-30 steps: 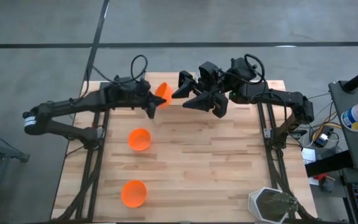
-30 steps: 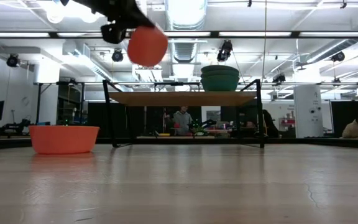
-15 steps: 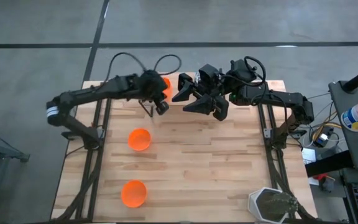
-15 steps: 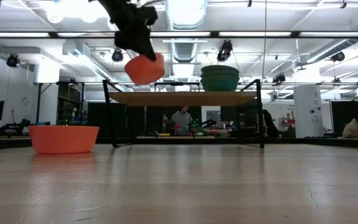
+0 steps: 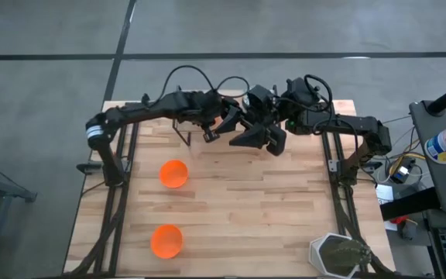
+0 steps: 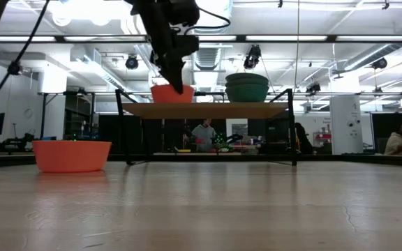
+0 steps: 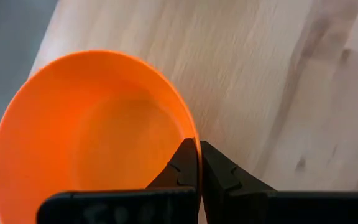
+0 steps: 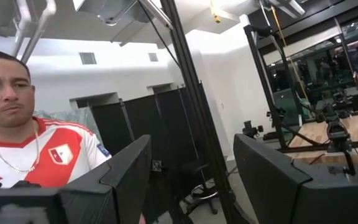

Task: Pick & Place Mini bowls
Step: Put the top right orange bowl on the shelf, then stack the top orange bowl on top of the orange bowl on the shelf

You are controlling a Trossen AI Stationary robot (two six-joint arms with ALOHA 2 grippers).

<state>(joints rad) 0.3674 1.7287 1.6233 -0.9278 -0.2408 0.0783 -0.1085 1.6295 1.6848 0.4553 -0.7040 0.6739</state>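
My left gripper (image 5: 217, 126) is shut on a plain orange mini bowl (image 7: 92, 137), held above the far middle of the table. The bowl shows as an orange sliver in the high view (image 5: 227, 118) and upright in the low view (image 6: 172, 93). My right gripper (image 5: 240, 130) is open and empty just to the right of it, its fingers (image 8: 126, 180) pointing toward the room. Two more orange bowls rest on their bases on the table's left half (image 5: 173, 173) (image 5: 166, 240). A stack of dark green bowls stands on a raised shelf at the far middle. My left gripper pinches the orange bowl's rim (image 7: 190, 134), one finger inside the bowl and one outside its wall. The fingers come from above, pointing down (image 6: 176, 66). The bowl hangs below them upright, mouth up, lifted clear of the table.
A white hexagonal plant pot (image 5: 335, 256) stands at the table's near right corner. Both grippers are close together at the far middle. A person in a red and white shirt (image 8: 23, 155) is in the room beyond. The table's middle and right (image 5: 269, 209) are bare wood.
My left gripper has gone toward the table's right edge along the far side, up to my right gripper, and has come lower. It has turned, so the orange bowl, tipped on its side before, now hangs upright with its mouth up.
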